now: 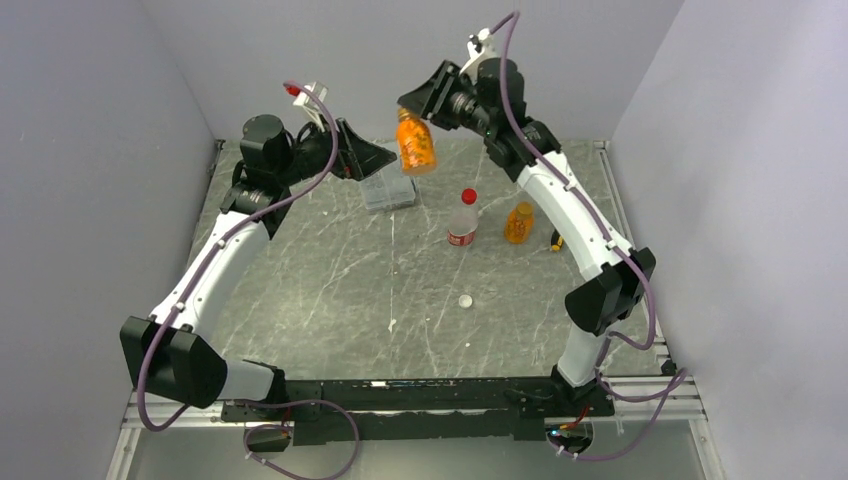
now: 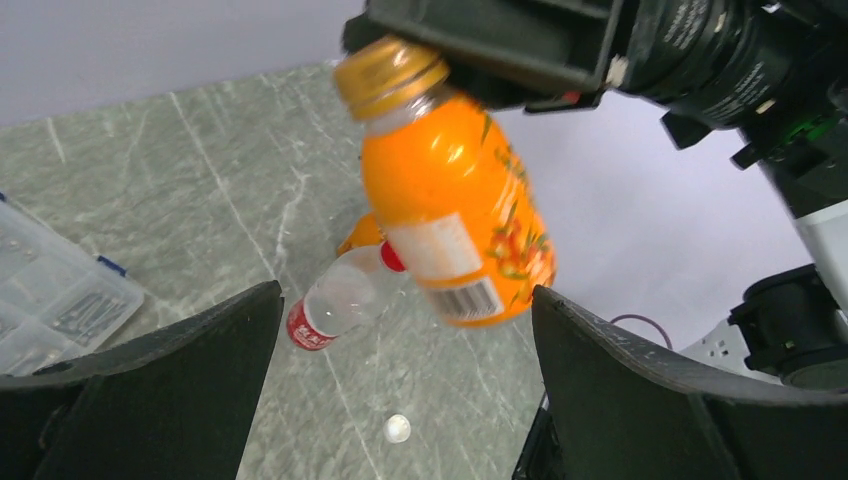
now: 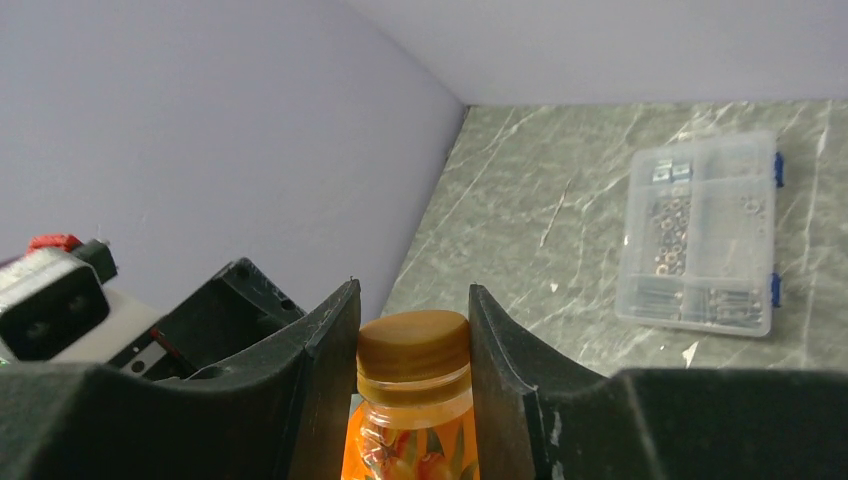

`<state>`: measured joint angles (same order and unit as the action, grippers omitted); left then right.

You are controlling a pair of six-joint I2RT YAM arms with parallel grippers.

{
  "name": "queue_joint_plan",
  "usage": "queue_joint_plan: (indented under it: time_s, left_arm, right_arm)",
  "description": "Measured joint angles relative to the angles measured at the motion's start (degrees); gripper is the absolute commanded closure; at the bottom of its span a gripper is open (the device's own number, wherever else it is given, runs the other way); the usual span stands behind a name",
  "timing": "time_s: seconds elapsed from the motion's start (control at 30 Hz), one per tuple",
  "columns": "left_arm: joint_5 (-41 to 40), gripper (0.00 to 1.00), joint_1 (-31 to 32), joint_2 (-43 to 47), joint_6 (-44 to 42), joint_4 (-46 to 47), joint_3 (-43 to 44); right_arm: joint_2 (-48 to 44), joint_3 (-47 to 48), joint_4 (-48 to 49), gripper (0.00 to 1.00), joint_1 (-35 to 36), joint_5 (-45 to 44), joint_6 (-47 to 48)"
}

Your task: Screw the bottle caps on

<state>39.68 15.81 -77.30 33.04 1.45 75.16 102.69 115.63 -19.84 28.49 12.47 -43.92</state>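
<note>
Right gripper (image 3: pixel 413 330) fills the near edge of its wrist view: jaws clamped on the capped neck of the big orange bottle (image 1: pixel 416 143), fingers (image 3: pixel 320 350) pressed to both sides of the gold-orange cap (image 3: pixel 413 343). Cap is seated on the neck. Bottle hangs tilted in the air, off the table (image 1: pixel 330 290).

Landmark = clear bottle (image 1: pixel 462 220), upright mid-table, red label, red cap (image 1: pixel 469 196) on.

- Big orange bottle: raised, beyond the clear bottle and to its left in the top view.
- Left gripper (image 1: pixel 385 158): further left of the clear bottle, just beside the held bottle. Jaws wide apart, holding nothing. In the left wrist view its fingers (image 2: pixel 200 350) sit either side of the held bottle's lower body, not touching it.
- Small orange bottle (image 1: pixel 518 222): upright, just right of the clear bottle, apart from it, orange top on.
- Whitish cap (image 1: pixel 465 300): loose on the table, nearer the arm bases than the clear bottle, well apart from it.
- Compartment box (image 1: pixel 388 190): flat on the table, left of the clear bottle and slightly further back, lid closed, small hardware inside.
</note>
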Motion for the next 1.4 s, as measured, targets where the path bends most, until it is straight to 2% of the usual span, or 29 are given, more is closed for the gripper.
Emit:
queue_joint_plan:
  time_s: [0.37, 0.67, 0.93, 1.0, 1.13, 1.17, 1.2, 1.23, 1.33, 1.4]
  left_arm:
    - [2.56, 0.01, -0.09, 1.11, 8.92, 8.9, -7.06]
    - [3.04, 0.01, -0.11, 0.81, 13.46, 13.05, -9.42]
    - [4.61, 0.03, -0.11, -1.49, 19.8, 21.62, -12.28]
    - [4.94, 0.08, -0.11, -2.32, 21.29, 23.45, -13.29]
    - [5.73, 0.33, -0.15, -3.32, 23.85, 26.91, -14.75]
    - [5.88, 0.41, -0.15, -3.39, 24.3, 27.76, -14.93]
    - [6.08, 0.54, -0.13, -3.5, 24.76, 28.41, -15.02]
    - [6.14, 0.6, -0.15, -3.65, 24.92, 28.96, -15.28]
    - [7.21, 0.71, -0.26, -4.0, 24.41, 30.8, -16.09]
    - [7.5, 0.73, -0.17, -3.69, 22.32, 30.77, -16.72]
  right_arm:
    - [-0.83, -6.21, 2.58, 0.81, 4.85, -2.23, -0.04]
    - [-1.57, -7.56, 4.31, 0.81, 5.97, -3.72, -0.24]
    - [-1.57, -8.33, 5.79, 0.82, 7.37, -5.07, -0.24]
    - [-1.57, -8.66, 5.81, 0.82, 7.63, -5.14, -0.24]
    - [-1.57, -9.9, 6.19, 0.79, 7.93, -5.64, -0.2]
    - [-1.57, -10.32, 6.19, 0.74, 7.93, -5.81, -0.2]
    - [-1.57, -10.54, 6.23, 0.7, 7.93, -5.95, -0.28]
    - [-1.57, -10.6, 6.45, 0.62, 7.93, -6.01, -0.22]
    - [-2.4, -11.19, 5.77, 0.38, 7.93, -6.23, 0.66]
    - [-3.21, -11.28, 4.42, 0.29, 7.93, -6.49, 1.66]
